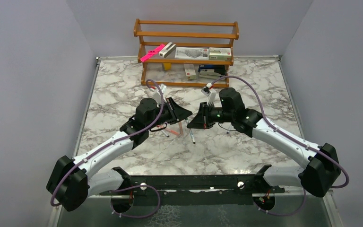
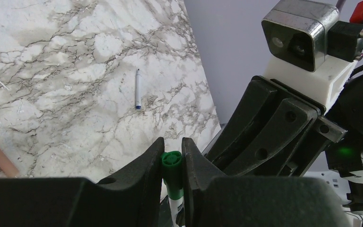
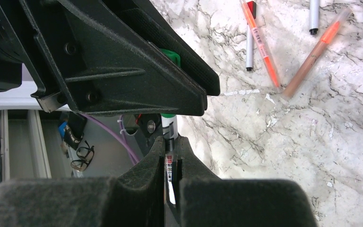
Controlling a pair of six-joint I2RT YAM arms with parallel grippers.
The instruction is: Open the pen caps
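Both grippers meet on one pen above the middle of the table. My left gripper [image 2: 172, 151] is shut on the pen's green cap [image 2: 172, 163], whose round end shows between the fingers. My right gripper [image 3: 171, 144] is shut on the same pen's white barrel [image 3: 169, 127], with the green cap [image 3: 171, 56] peeking out behind the left gripper's black fingers [image 3: 123, 61]. From above, the left gripper [image 1: 185, 113] and right gripper [image 1: 194, 122] point at each other, tips nearly touching. The join between cap and barrel shows between the two grippers.
Loose pens lie on the marble below the grippers: an orange one [image 3: 262, 45], a peach one [image 3: 312, 54], a white black-tipped one [image 3: 249, 52] and a blue-tipped one [image 2: 137, 90]. A wooden rack [image 1: 186, 35] at the back holds a pink bar [image 1: 152, 53], boxes and a stapler [image 1: 212, 72].
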